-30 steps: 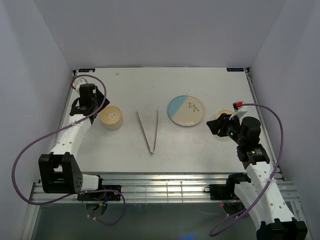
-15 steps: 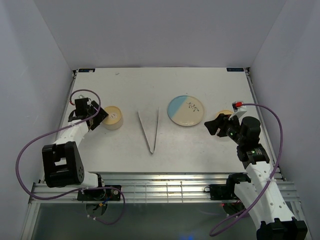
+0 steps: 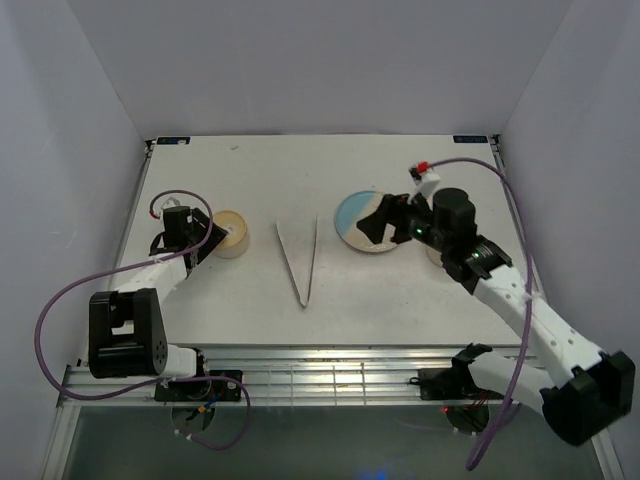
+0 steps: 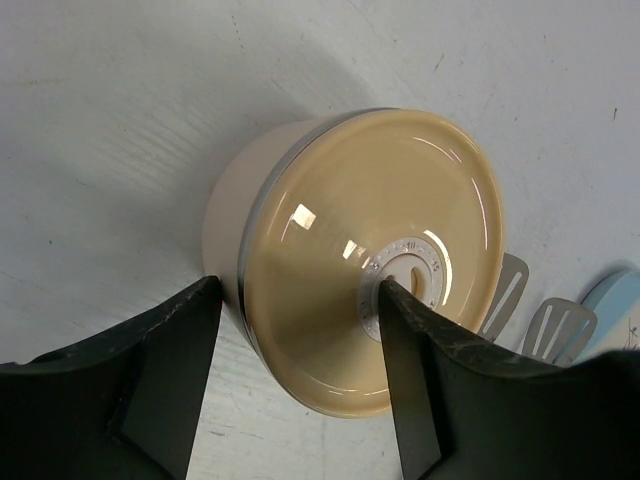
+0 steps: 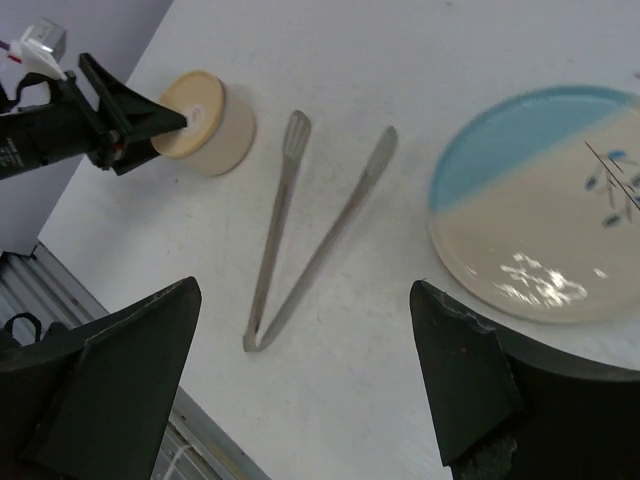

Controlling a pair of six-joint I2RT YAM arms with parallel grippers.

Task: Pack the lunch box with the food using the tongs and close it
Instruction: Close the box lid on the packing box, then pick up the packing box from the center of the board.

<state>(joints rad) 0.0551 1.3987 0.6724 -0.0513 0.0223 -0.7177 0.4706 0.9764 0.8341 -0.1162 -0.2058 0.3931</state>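
While the lunch box [image 3: 230, 234] sits closed at the left of the surface [image 3: 250, 170], the left gripper [image 4: 298, 300] is held just at its lid with jaws parted, gripping nothing. The tongs [image 5: 276, 228] lie untouched mid-surface, joint nearest the arms. Over the plate [image 5: 520, 240], on which no food can be seen, the right gripper [image 5: 305, 295] is held with jaws spread wide and empty. Packing is judged not yet begun; next, the lunch box must be held and its lid taken off.
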